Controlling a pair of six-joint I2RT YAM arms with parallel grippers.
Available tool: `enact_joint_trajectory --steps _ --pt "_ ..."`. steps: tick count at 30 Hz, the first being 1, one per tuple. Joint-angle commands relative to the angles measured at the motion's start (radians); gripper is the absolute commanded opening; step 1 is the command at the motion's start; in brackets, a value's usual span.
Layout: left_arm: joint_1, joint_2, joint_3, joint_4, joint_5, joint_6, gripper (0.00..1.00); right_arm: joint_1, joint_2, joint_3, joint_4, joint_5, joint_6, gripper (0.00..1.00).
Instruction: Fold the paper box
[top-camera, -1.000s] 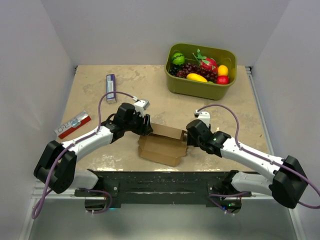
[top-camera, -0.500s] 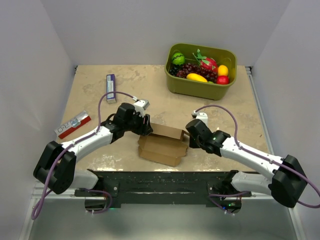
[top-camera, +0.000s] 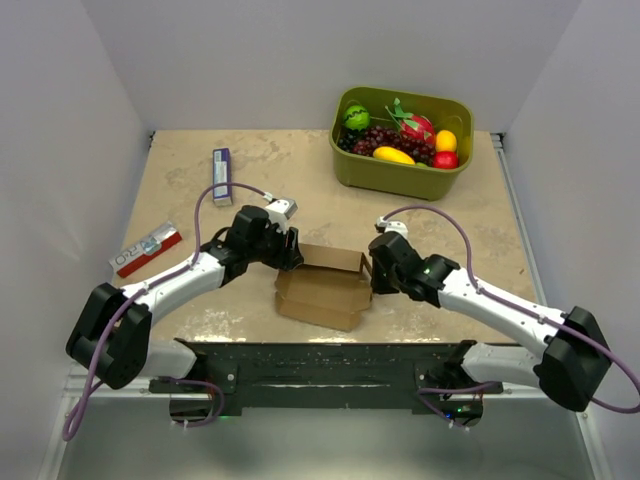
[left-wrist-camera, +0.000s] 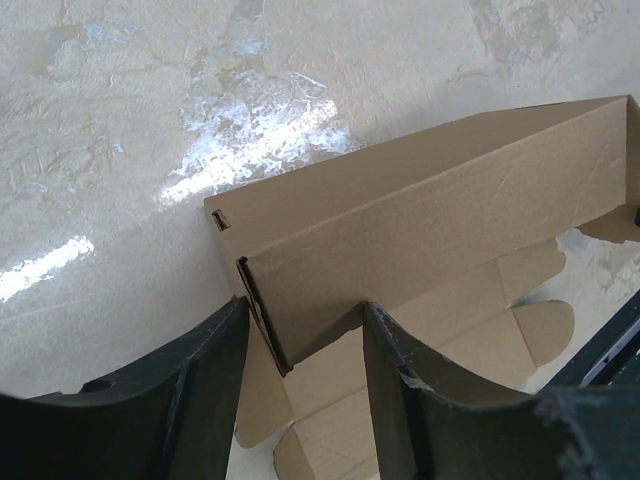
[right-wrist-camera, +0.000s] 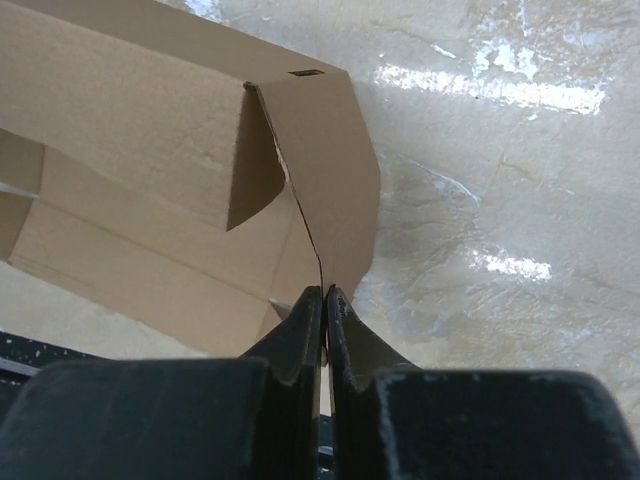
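The paper box is brown cardboard, partly folded, lying near the table's front middle with its far wall raised. In the left wrist view that wall is doubled over, and its left end sits between the fingers of my left gripper, whose jaws stand apart around it. From above, the left gripper is at the box's far left corner. My right gripper is at the box's right end. Seen from the right wrist, it is shut on the thin edge of the box's upright right end flap.
A green bin full of toy fruit stands at the back right. A slim purple-and-white box lies at the back left, and a red-and-white box at the left edge. A black rail runs along the near edge.
My right gripper has closed on the box's right end flap and shifted slightly left toward the box. The left gripper has hardly moved.
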Motion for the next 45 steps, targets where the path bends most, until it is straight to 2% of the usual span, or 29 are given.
enact_joint_trajectory --steps 1,9,17,26,33,37,43,45 --pt "-0.003 -0.016 0.025 -0.009 0.005 0.027 0.52 0.003 0.012 0.063 -0.007 -0.001 -0.028 0.0" --pt "-0.007 -0.015 0.036 -0.023 -0.044 0.059 0.49 0.002 0.032 0.18 -0.148 0.063 -0.158 0.0" --pt "-0.041 -0.008 0.039 -0.028 -0.081 0.077 0.48 0.003 0.179 0.192 -0.161 -0.027 -0.235 0.0" --pt "-0.05 -0.007 0.048 -0.037 -0.11 0.091 0.47 0.003 0.203 0.198 -0.197 -0.05 -0.258 0.0" --pt "-0.05 -0.005 0.051 -0.037 -0.104 0.086 0.47 0.002 0.152 0.133 -0.149 0.014 -0.202 0.5" --pt "-0.05 -0.005 0.051 -0.039 -0.098 0.086 0.47 0.002 0.102 0.06 -0.038 0.025 -0.191 0.57" --pt "-0.05 -0.01 0.052 -0.043 -0.098 0.086 0.47 0.003 0.089 0.005 0.0 0.034 -0.169 0.58" --pt "-0.05 -0.013 0.051 -0.04 -0.098 0.086 0.47 0.003 0.098 -0.013 0.013 0.037 -0.172 0.55"
